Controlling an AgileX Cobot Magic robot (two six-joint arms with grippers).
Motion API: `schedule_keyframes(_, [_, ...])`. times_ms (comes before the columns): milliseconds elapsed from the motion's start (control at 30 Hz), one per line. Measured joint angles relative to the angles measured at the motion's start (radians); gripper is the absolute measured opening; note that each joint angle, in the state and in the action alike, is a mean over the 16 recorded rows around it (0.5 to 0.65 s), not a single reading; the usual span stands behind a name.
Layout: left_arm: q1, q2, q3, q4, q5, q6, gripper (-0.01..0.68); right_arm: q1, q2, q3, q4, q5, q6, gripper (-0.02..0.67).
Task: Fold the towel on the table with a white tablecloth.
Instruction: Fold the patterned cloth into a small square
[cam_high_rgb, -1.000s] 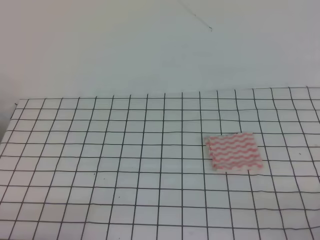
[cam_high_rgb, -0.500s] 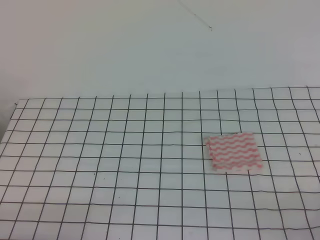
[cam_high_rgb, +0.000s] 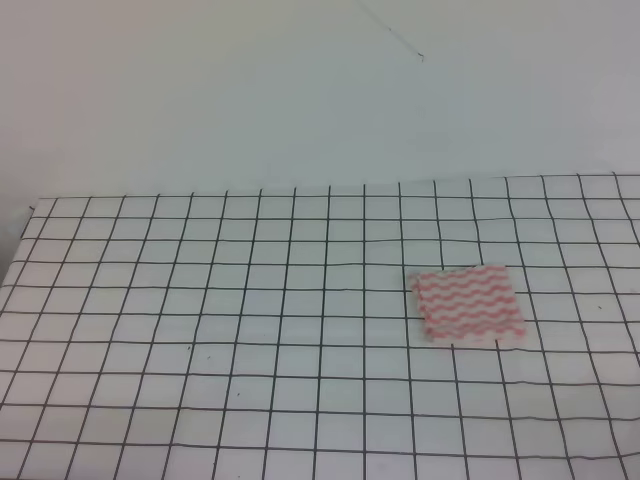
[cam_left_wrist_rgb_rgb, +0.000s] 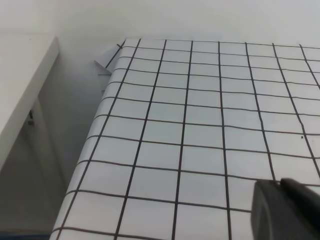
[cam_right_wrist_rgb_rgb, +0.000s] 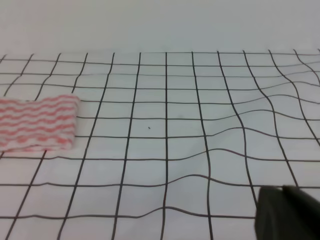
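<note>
Towel lies compact, seemingly folded, right of centre on the white tablecloth; neither gripper touches it, jaw state unreadable from the dark corners. Best check edges align.

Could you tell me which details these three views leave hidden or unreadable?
- Left gripper: left wrist view, only a dark corner at the lower edge; jaws cut off, state unreadable.
- Right gripper: right wrist view, likewise cropped.
- Both arms: absent from the high view.
- Towel: its left end is cut off in the right wrist view; layer count too small to tell.
</note>
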Motion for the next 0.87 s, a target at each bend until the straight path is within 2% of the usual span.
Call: schedule_keyframes(867, [0.000, 0.000, 0.000, 0.001, -0.002, 0.000, -0.002, 0.000, 0.000, 0.000, 0.000, 0.000, 0.000, -0.003])
